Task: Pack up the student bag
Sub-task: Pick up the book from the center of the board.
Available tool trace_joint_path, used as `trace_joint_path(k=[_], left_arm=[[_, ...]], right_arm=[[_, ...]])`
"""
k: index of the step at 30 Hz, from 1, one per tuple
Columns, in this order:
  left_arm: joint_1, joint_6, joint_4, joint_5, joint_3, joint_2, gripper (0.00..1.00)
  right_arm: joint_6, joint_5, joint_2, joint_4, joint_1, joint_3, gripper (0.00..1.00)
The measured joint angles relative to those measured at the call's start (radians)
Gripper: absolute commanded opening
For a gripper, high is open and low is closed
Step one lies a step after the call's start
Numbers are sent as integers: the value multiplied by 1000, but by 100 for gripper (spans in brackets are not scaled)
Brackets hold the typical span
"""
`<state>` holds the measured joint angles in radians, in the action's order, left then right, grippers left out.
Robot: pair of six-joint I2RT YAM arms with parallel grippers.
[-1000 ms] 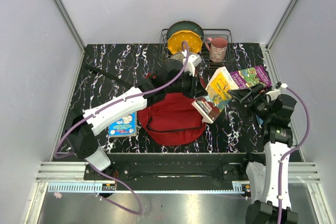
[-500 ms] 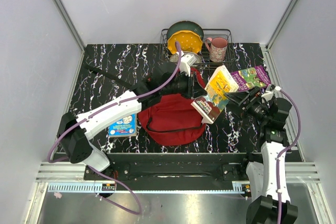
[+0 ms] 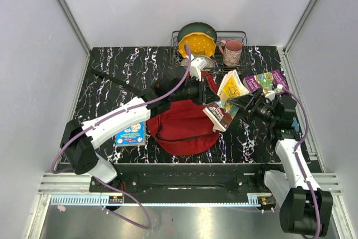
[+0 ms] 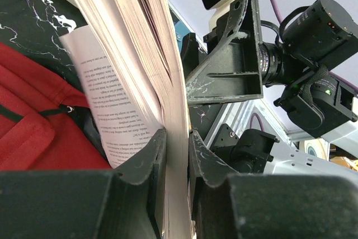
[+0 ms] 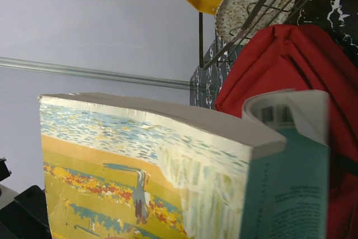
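Observation:
The red student bag (image 3: pixel 182 127) lies in the middle of the table, near the front. A thick paperback book (image 3: pixel 232 89) with a yellow cover hangs tilted above the bag's right edge. My left gripper (image 3: pixel 211 96) reaches over the bag and is shut on the book's page block, as the left wrist view shows (image 4: pixel 178 138). My right gripper (image 3: pixel 245 101) is closing on the book's right side. In the right wrist view the book (image 5: pixel 112 160) fills the frame and hides my fingers, with the bag (image 5: pixel 296 60) behind it.
A wire dish rack (image 3: pixel 241 35) at the back holds a yellow plate (image 3: pixel 197 42) and a pink mug (image 3: pixel 232 52). A purple book (image 3: pixel 267 82) lies at the right. A blue booklet (image 3: pixel 131 132) lies left of the bag. A black strap (image 3: pixel 112 79) trails left.
The right arm has moved left, to the book. The left gripper was already at the book a second ago and still has its pages between the jaws.

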<state>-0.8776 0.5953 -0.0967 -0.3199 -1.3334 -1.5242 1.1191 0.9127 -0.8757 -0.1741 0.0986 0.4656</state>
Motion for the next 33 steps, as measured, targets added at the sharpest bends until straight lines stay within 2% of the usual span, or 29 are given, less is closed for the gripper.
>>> trace_joint_path(k=[4,5,9,10,12,13,15,16,24,28,33], left_arm=[[2,0,11,10,13,16,0],[3,0,12,11,14,23,0],[8,0,16,18,21,37,1],[9,0,18,21,24,37,18],[12,0,19,30,27,39,41],[12,-3,18,35,27,40,71],[10,-19,13,45,30,45,85],[7,-26,9,53,36,52,98],[28,-21,-6,112,235,199,99],[57,-3,23,106,240,191,99],[94,73,171,19,251,142,99]], right_arm=[[11,-17,5,-21,-1,-1,49],[19,-21,8,-33,-1,-3,38],[50,-20,19,-87,0,-10,18],[51,-22,23,-91,0,-10,13],[50,-32,31,-85,0,-10,3],[48,-35,38,-80,0,-10,0],[41,-42,58,-56,0,-10,0],[39,-44,69,-43,0,-9,0],[27,6,90,-8,-7,4,0],[76,48,94,-54,-7,4,0],[173,93,93,-167,-9,4,0]])
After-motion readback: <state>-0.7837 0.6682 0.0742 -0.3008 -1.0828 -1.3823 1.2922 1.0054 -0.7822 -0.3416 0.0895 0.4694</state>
